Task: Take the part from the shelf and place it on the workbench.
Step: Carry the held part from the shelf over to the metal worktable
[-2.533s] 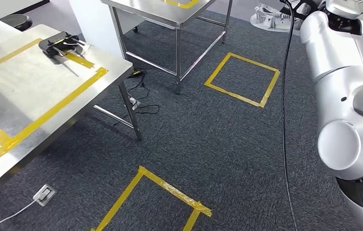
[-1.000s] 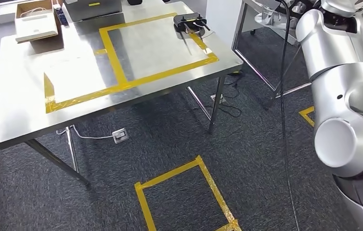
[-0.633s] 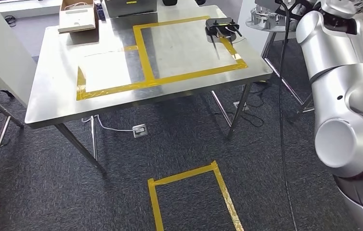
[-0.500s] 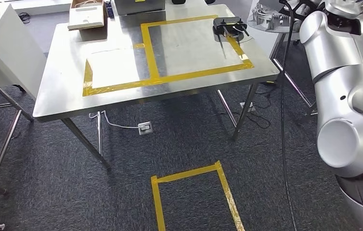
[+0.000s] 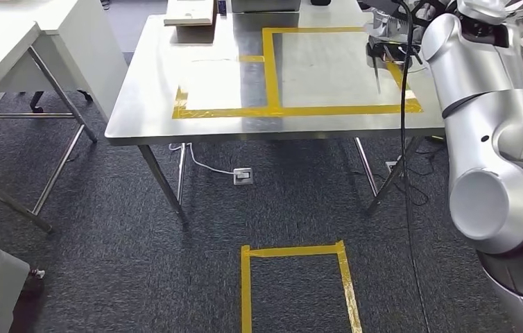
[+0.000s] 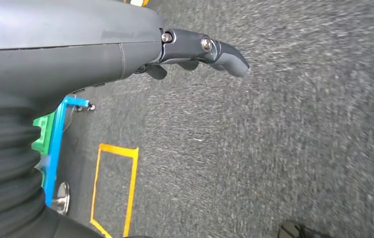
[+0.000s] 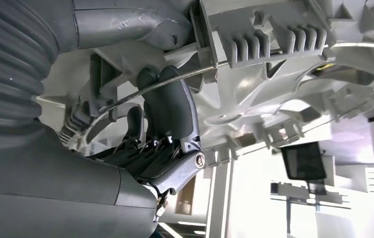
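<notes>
The whole view is swinging round: the taped surface (image 5: 196,118), off to one side moments ago, is now lying nearly square ahead, so the camera is turning, not the furniture. The part (image 7: 274,74), a pale ribbed casting, is riding high at the robot's right, its edge peeking past the silver upper arm in the head view (image 5: 382,15). The right hand (image 7: 167,119) is gripping it, dark fingers (image 7: 170,106) curled over a rib, thumb pressing from above. The left hand (image 6: 195,52) is hanging over the carpet (image 6: 274,148), fingers loosely bent and holding nothing.

The part is not yet reaching the surface. The risk looks twofold: the hold appears to be sitting on one edge of a bulky casting, so walking jolts could be tilting it loose; and a black cable (image 5: 406,139) is trailing down beside the right arm, where it could be snagging the part or dragging across the black device (image 5: 388,51) at the surface's far corner as the arm is extending.
</notes>
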